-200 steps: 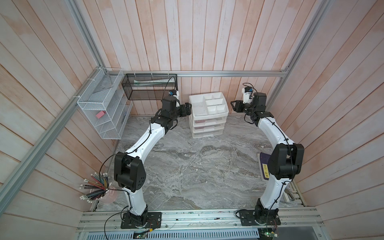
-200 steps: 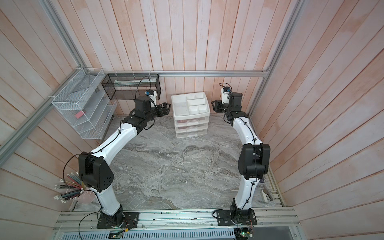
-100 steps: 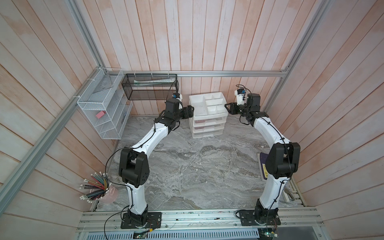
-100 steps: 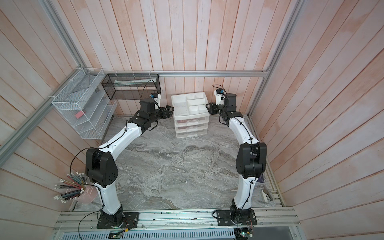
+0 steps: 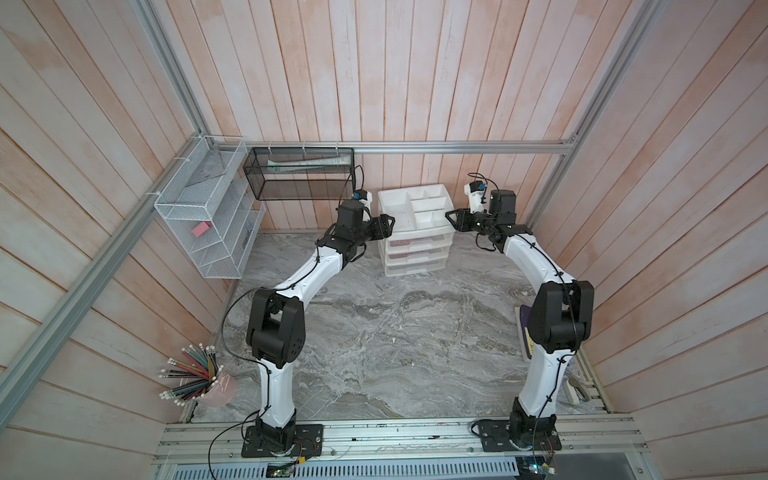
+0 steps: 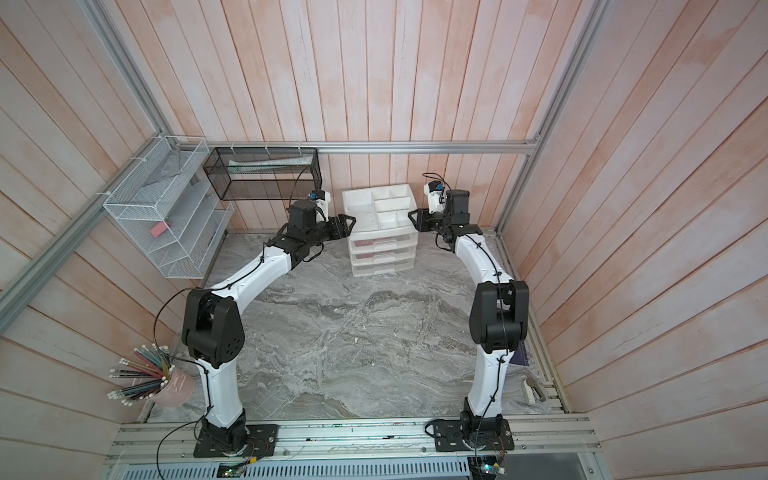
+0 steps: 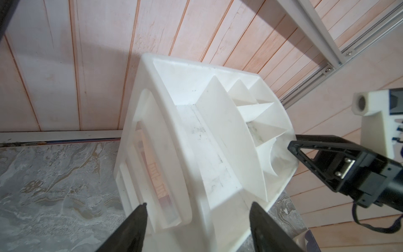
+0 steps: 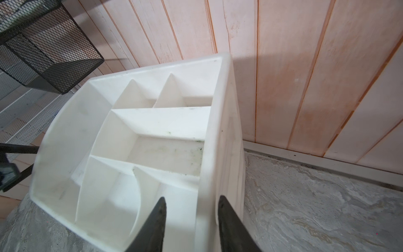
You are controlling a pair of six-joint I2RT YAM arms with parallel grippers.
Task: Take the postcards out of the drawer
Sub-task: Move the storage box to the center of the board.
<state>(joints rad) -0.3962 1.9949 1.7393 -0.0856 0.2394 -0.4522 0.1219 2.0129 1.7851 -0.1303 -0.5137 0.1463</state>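
A white three-drawer unit stands at the back wall, with a compartment tray on top and all drawers shut. A red postcard with white characters shows through the translucent top drawer; red also tints the drawer fronts in both top views. My left gripper is open wide, its fingers either side of the unit's left front corner. My right gripper is open, one finger inside the tray and one outside, straddling the tray's right rim wall with a gap left.
A black mesh basket and a white wire rack hang at the back left. A pink cup of pencils stands front left. A dark navy booklet lies under the right arm, by a small pale object.
Both arms have swung inward to the drawer unit. The right gripper's jaws have narrowed around the tray's rim, and the left gripper's have narrowed a little.
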